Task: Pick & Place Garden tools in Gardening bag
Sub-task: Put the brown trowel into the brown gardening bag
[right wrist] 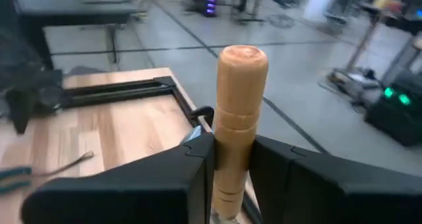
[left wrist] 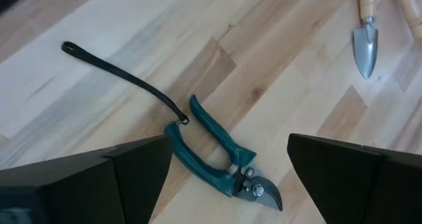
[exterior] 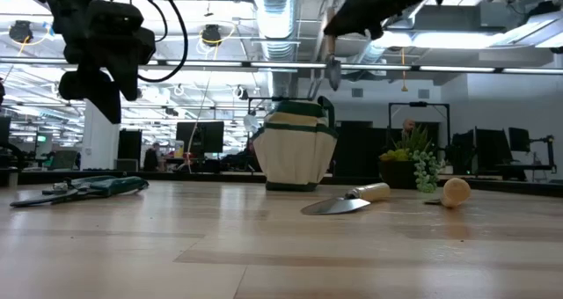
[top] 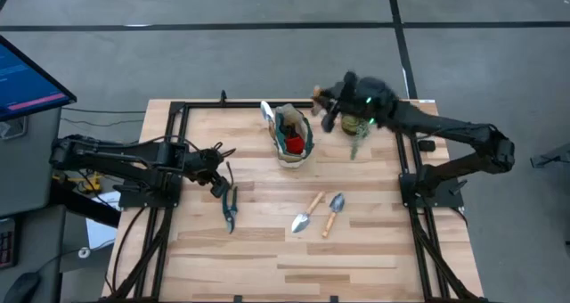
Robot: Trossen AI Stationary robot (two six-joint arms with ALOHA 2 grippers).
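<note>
The green and cream gardening bag (top: 292,138) stands upright at the table's far middle, with a red piece (top: 293,144) and a silver trowel head (top: 267,114) in it. My right gripper (top: 329,107) is just right of the bag and above it, shut on a wooden-handled tool (right wrist: 239,118). Green-handled pruning shears (top: 230,205) lie flat at the left, with a dark strap (left wrist: 119,76) trailing from them. My left gripper (top: 220,174) hovers open over the shears (left wrist: 224,161). Two wooden-handled trowels (top: 307,214) (top: 332,212) lie flat near the table's middle. My right gripper pinches the tool's light wooden handle (right wrist: 232,151) between its two fingers, which lie across it. The handle's rounded free end (right wrist: 242,56) sticks out past the fingers. In the low view the tool (exterior: 332,69) hangs below the gripper, lifted clear, beside the bag's top.
A small potted green plant (top: 356,129) stands right of the bag, under my right arm. A dark frame (top: 178,111) runs along the table's far and side edges. Bare wood lies at the near side of the table (top: 294,267).
</note>
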